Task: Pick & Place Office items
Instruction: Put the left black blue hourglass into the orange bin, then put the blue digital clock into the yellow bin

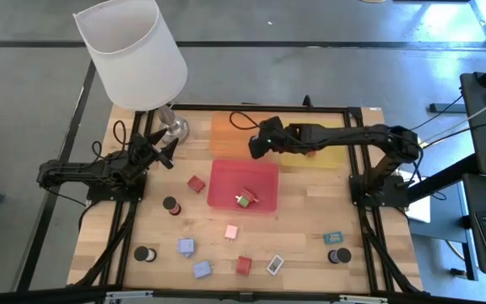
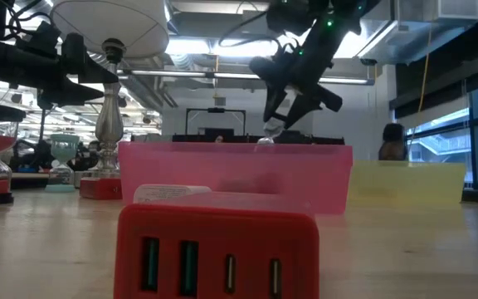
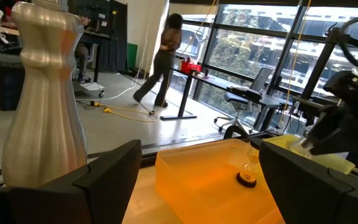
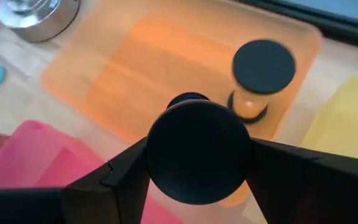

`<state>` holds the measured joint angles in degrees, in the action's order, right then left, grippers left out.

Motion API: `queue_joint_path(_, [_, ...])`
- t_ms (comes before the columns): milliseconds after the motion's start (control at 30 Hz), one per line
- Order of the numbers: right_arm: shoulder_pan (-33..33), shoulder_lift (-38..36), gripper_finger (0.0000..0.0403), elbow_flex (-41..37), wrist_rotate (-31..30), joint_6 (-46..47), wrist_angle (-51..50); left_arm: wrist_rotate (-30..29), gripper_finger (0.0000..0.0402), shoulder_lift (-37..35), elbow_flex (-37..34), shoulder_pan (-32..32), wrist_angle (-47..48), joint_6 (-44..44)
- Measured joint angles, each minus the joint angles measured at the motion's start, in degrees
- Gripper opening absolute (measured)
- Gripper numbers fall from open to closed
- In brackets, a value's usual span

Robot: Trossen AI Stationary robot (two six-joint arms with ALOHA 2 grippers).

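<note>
My right gripper hangs over the near edge of the orange tray, shut on a short black-capped cylinder. A second black-capped cylinder stands upright in the orange tray. A green piece lies in the red tray. Red, pink, lavender, teal and white pieces and black cylinders lie scattered on the near half of the table. My left gripper waits open and level beside the lamp's silver base. My right gripper pinches the cylinder between its two fingers, one on each side just below its round black top cap. The fingers slant down from the table's right. The cylinder is lifted clear, tilted, its pale lower end showing below the fingers.
The yellow tray lies right of the orange one, under my right arm. The white-shaded lamp stands at the far left corner. A red block sits close to the low camera. A black frame rims the table.
</note>
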<state>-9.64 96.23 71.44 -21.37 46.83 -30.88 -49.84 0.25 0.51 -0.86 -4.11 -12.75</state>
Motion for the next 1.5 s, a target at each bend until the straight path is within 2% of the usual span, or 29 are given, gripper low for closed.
queue_joint_path(333, [-0.95,1.63,0.0218,0.0,0.21,-1.71,-2.43,0.0,0.0322,0.0,0.02,0.02,0.01,0.0])
queue_joint_path(500, [-0.91,4.59,0.023,0.0,4.38,0.5,-2.51,0.0,0.0322,0.0,0.02,0.0,0.01,0.0])
queue_joint_path(733, [-1.51,5.01,0.0217,0.0,4.46,-1.6,-2.36,0.0,0.0322,0.0,0.01,0.01,0.01,0.0])
queue_joint_path(1033, [-3.31,5.01,0.0259,0.0,4.26,-7.85,-2.27,0.0,0.0322,0.0,0.0,0.0,0.04,0.0])
queue_joint_path(1300, [-3.68,5.01,0.0271,0.03,4.37,-12.23,-2.13,0.0,0.0322,0.0,0.0,0.0,0.03,0.0])
queue_joint_path(1500, [-3.66,2.71,0.0278,4.08,7.92,-13.73,-4.79,0.0,0.0322,-0.01,0.02,0.02,0.02,0.0])
